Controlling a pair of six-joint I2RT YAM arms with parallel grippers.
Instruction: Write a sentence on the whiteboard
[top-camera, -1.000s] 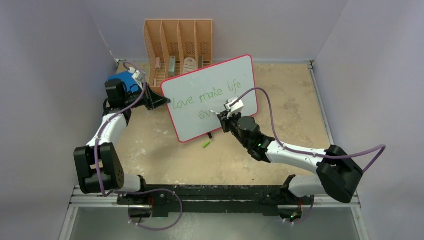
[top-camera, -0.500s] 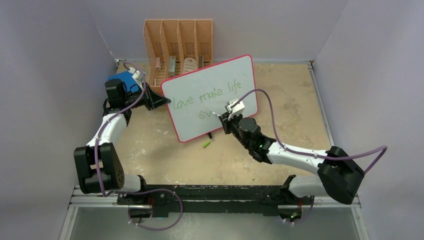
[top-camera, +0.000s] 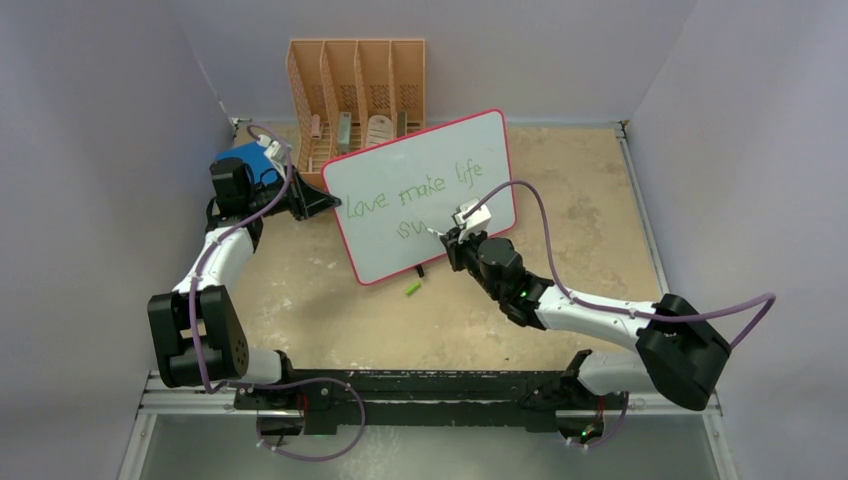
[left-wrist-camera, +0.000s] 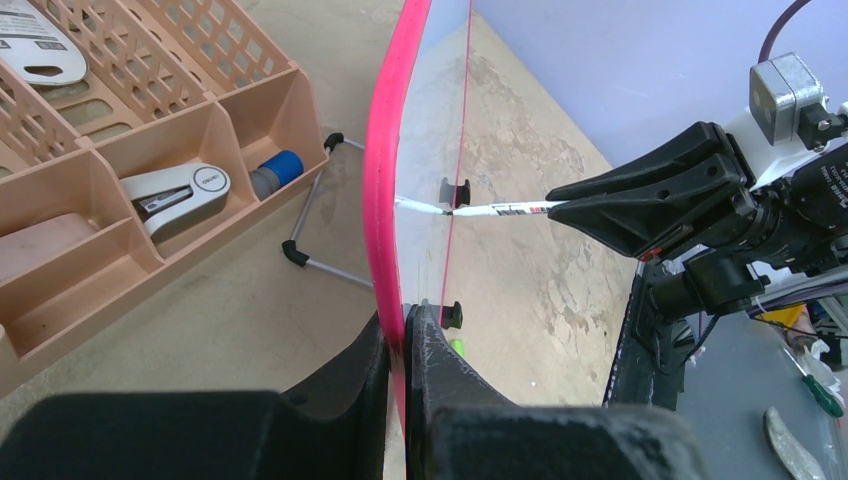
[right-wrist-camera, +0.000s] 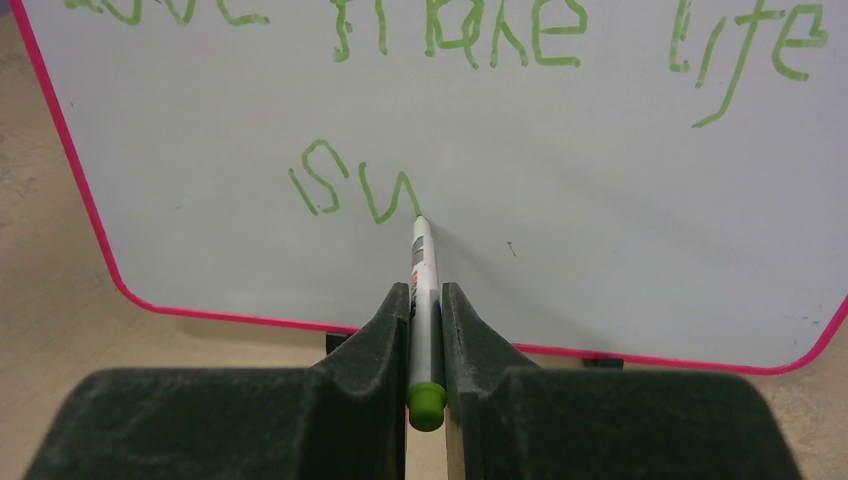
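Observation:
The whiteboard (top-camera: 455, 150) stands tilted on its black feet, its red-pink rim facing me. The sentence (top-camera: 415, 189) in green reads "love make life", with "sw" (right-wrist-camera: 355, 190) begun on a second line. My left gripper (top-camera: 318, 200) is shut on the board's left rim (left-wrist-camera: 385, 200), one finger on each face. My right gripper (top-camera: 450, 238) is shut on a white marker (right-wrist-camera: 423, 265) with a green end. The marker's tip touches the board at the end of the "w".
A green marker cap (top-camera: 412, 289) lies on the table below the board. Behind the board stands an orange slotted organizer (top-camera: 357, 95) holding a stapler (left-wrist-camera: 180, 190). A blue book (top-camera: 248, 158) lies by the left arm. Walls close in left, right and back.
My right gripper with the marker has crept slightly right and down along the second line, lengthening the second letter. The left arm and board have not moved.

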